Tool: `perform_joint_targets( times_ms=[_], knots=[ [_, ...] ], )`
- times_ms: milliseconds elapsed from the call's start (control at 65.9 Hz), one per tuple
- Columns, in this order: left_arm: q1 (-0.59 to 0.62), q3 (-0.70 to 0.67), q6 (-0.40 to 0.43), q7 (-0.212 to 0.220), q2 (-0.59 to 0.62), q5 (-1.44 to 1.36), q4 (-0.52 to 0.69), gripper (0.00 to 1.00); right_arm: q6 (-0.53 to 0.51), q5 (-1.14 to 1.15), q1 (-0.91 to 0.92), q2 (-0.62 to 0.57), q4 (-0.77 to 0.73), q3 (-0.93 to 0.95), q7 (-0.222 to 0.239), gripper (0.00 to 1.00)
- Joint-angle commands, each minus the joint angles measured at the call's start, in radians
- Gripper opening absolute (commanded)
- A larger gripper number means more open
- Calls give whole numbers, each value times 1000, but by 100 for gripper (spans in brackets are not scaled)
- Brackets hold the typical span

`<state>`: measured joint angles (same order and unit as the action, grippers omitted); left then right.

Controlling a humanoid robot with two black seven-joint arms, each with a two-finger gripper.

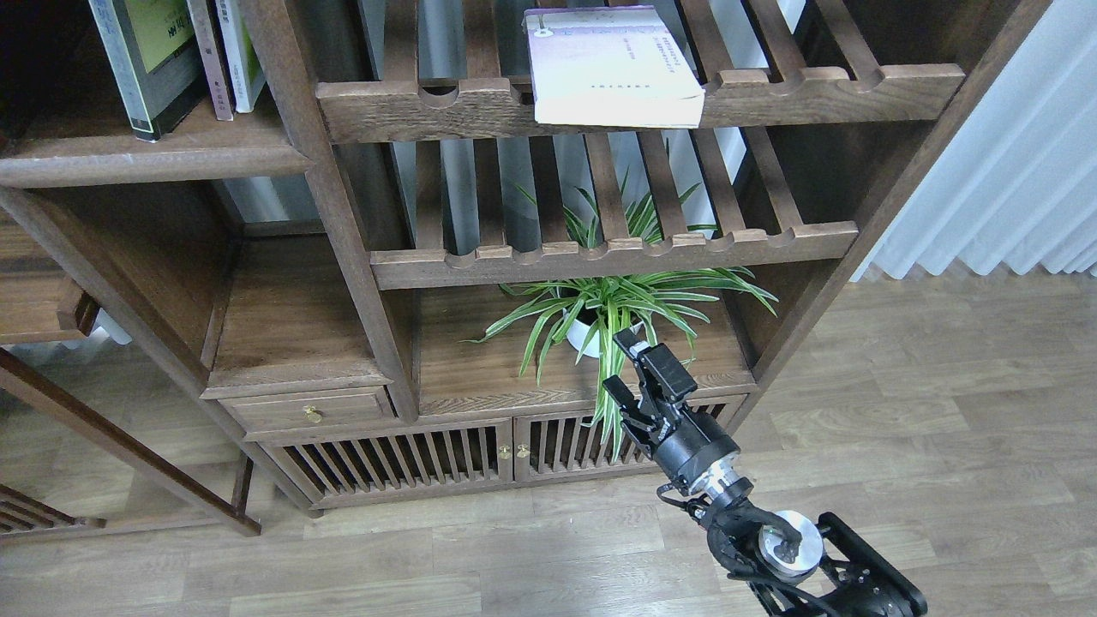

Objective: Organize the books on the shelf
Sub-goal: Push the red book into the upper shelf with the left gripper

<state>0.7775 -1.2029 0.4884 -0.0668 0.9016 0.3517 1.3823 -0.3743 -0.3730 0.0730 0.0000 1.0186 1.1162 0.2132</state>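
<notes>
The grey-black book with a yellow-green cover panel (pixel 150 64) stands leaning on the solid dark-brown shelf (pixel 154 161) at the top left. Beside it stand a thin brownish-red spine (pixel 210 60) and a white-and-green book (pixel 242 51). The white book with a pale lavender top band (pixel 610 68) lies flat on the upper slatted rack, its near end overhanging the front rail. My right gripper (pixel 624 368) is open and empty, low in front of the cabinet by the plant's leaves, far below the white book. My left gripper is out of view.
A spider plant in a white pot (pixel 591 330) stands on the lower board behind my gripper. A second slatted rack (pixel 613 253) lies above it. A drawer (pixel 308 410) and slatted cabinet doors (pixel 403 463) are below. A white curtain (pixel 1011 171) hangs at the right.
</notes>
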Motion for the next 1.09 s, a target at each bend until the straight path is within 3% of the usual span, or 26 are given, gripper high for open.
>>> perform_joint_targets(
  times_ms=[0,243,471,714,1078],
  knots=[
    [-7,5,0,-13,101,35,0,0,0,0,1,0,0,-1,0,99],
    [-47,28,0,-10,253,36,-29,0,-3,0,-2,0,0,-1,0,99],
    [-70,178,0,-11,401,4,-81,0,-11,2,-4,0,2,-1,0,99],
    [-72,204,0,-21,384,-13,-135,0,-12,6,-12,0,2,-1,0,99],
    [-70,177,0,-24,204,-102,-193,0,-12,6,-10,0,2,-3,0,99]
  ],
)
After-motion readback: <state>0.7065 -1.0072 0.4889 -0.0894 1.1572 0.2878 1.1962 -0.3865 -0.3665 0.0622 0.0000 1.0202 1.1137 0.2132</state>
